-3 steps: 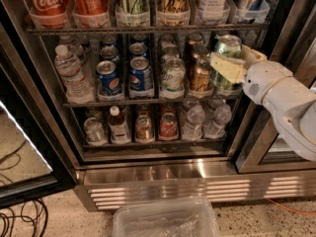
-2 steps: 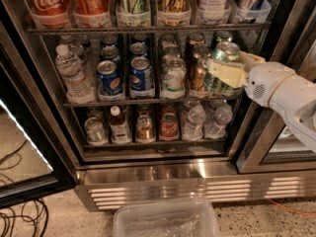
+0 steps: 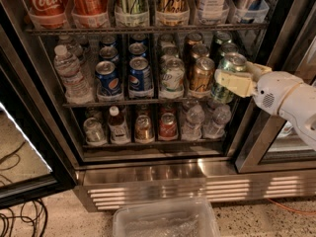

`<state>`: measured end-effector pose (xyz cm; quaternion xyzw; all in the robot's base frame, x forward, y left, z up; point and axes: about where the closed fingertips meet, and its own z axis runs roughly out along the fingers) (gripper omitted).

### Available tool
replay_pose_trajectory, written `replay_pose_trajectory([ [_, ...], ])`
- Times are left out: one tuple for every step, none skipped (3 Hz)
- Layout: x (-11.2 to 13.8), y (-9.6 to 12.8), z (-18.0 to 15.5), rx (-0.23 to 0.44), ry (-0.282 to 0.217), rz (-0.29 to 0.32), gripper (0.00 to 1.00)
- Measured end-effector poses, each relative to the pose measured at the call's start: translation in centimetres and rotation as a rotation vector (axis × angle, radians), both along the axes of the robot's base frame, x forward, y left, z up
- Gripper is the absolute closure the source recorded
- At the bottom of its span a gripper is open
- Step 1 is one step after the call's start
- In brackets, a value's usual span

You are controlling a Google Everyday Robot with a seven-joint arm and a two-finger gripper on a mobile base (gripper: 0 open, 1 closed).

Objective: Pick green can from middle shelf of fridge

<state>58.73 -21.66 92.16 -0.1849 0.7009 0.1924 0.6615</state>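
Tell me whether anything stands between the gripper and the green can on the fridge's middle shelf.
Nothing visible does. The white gripper lies across the front of the small olive-green metal can at the right end of the dark wire middle shelf. The gold-bronze can stands to its left, not between them.

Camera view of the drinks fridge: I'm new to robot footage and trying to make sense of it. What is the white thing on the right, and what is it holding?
There are several pictures, from a camera looking into the open fridge from the front. The white thing is a robot arm. Its two-fingered hand is closed around the green can at the right end of the middle shelf. That shelf also carries blue cans, a gold can and a water bottle on the left. A clear plastic bin sits on the floor below.
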Motion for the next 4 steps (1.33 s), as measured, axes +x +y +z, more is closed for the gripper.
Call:
replay_pose_trajectory([
  [-0.5,1.0,-0.5,0.010,0.019,0.039,1.00],
  [-2.4,3.8,-1.5,0.045,0.068,0.149,1.00],
  [-5.2,7.1,-1.5,0.078,0.113,0.290,1.00],
  [-7.3,8.7,-1.7,0.152,0.137,0.346,1.00],
])
